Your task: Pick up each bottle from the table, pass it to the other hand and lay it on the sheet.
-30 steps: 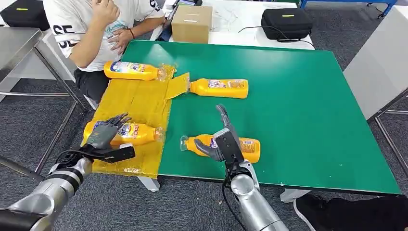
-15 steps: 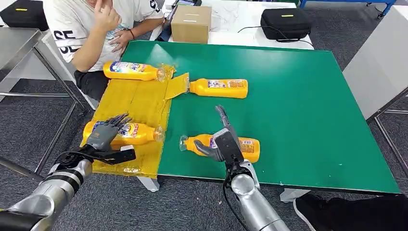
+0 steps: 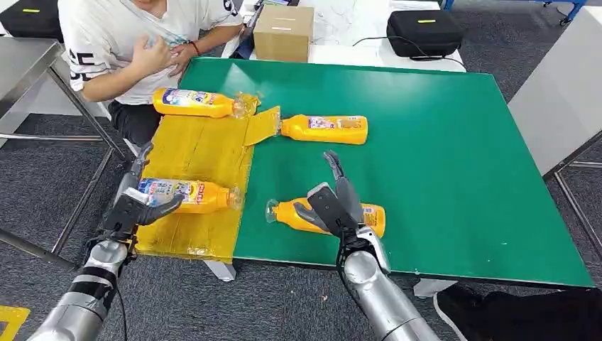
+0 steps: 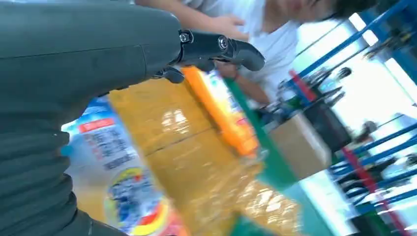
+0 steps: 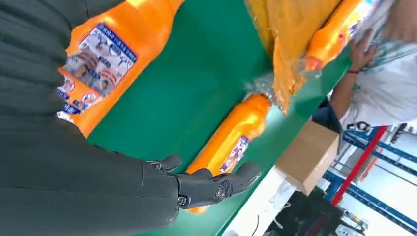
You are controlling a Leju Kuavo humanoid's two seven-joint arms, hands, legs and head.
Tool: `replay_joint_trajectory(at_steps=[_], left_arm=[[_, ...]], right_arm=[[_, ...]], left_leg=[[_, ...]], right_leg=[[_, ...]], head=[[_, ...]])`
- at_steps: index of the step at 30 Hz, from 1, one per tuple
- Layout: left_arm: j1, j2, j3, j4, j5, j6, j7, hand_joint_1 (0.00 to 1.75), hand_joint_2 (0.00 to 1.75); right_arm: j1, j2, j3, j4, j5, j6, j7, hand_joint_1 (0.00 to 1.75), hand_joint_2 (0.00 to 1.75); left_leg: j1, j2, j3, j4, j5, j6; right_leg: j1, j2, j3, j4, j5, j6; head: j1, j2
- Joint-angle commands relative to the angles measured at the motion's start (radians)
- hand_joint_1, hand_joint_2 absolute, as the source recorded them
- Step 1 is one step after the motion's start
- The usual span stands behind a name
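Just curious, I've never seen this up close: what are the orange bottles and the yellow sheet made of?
The bottles, such as the nearest bottle, look like glossy orange plastic with printed labels. The yellow sheet seems a thin, shiny plastic film: it creases and reflects light.

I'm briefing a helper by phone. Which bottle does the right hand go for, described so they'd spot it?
On the green table top, look along the near edge. The orange plastic bottle lies there on bare green under the right hand, cap toward the yellow sheet; the other off-sheet bottle lies farther back.
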State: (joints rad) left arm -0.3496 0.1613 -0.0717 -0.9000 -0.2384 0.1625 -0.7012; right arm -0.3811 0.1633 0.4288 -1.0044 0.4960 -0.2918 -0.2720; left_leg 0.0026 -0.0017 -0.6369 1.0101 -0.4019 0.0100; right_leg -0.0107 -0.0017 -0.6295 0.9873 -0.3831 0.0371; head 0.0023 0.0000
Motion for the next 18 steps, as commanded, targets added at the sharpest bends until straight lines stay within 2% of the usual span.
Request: replay_joint_trajectory(at_steps=[1, 4, 10, 11, 13, 18], left_arm=[[-0.035, -0.071, 0.111, -0.062, 0.014, -0.044, 0.003, 0.00, 1.75], [-0.035, -0.090, 0.144, -0.050, 0.043, -0.100, 0.003, 0.00, 1.75], [-0.035, -0.090, 0.144, -0.050, 0.043, -0.100, 0.003, 0.00, 1.75], [-0.041, -0.177, 0.193, 0.000, 0.008, -0.143, 0.003, 0.00, 1.75], [-0.041, -0.224, 0.201, -0.002, 0.037, -0.185, 0.038, 0.00, 1.75], [-0.041, -0.230, 0.196, -0.005, 0.033, -0.182, 0.045, 0.00, 1.75]], right_arm=[[-0.030, -0.060, 0.033, 0.033, 0.060, 0.022, 0.039, 0.00, 1.75], [-0.034, -0.081, 0.051, 0.040, 0.116, 0.041, 0.085, 0.00, 1.75], [-0.034, -0.081, 0.051, 0.040, 0.116, 0.041, 0.085, 0.00, 1.75], [-0.016, -0.112, 0.054, 0.030, 0.189, 0.076, 0.150, 0.00, 1.75], [0.006, -0.128, 0.056, 0.021, 0.220, 0.086, 0.184, 0.00, 1.75], [0.019, -0.132, 0.055, 0.013, 0.224, 0.086, 0.183, 0.00, 1.75]], left_leg=[[0.001, -0.002, 0.003, 0.000, -0.002, 0.000], [0.001, -0.002, 0.003, 0.000, -0.001, 0.000], [0.000, -0.001, 0.003, 0.000, -0.001, 0.000], [0.000, -0.002, 0.003, -0.001, -0.001, 0.000], [0.000, -0.004, 0.003, -0.001, -0.001, 0.000], [-0.001, -0.003, 0.004, 0.000, -0.002, 0.000]], right_leg=[[0.001, -0.002, 0.004, 0.000, -0.002, -0.001], [0.001, -0.002, 0.004, 0.000, -0.002, -0.001], [0.001, -0.001, 0.003, -0.001, -0.001, -0.001], [0.000, -0.002, 0.004, -0.001, -0.002, -0.001], [0.000, -0.004, 0.004, -0.001, -0.002, 0.000], [0.000, -0.003, 0.005, -0.001, -0.003, -0.001]], head=[[0.000, 0.000], [0.000, 0.000], [0.000, 0.000], [0.000, 0.000], [0.000, 0.000], [0.000, 0.000]])
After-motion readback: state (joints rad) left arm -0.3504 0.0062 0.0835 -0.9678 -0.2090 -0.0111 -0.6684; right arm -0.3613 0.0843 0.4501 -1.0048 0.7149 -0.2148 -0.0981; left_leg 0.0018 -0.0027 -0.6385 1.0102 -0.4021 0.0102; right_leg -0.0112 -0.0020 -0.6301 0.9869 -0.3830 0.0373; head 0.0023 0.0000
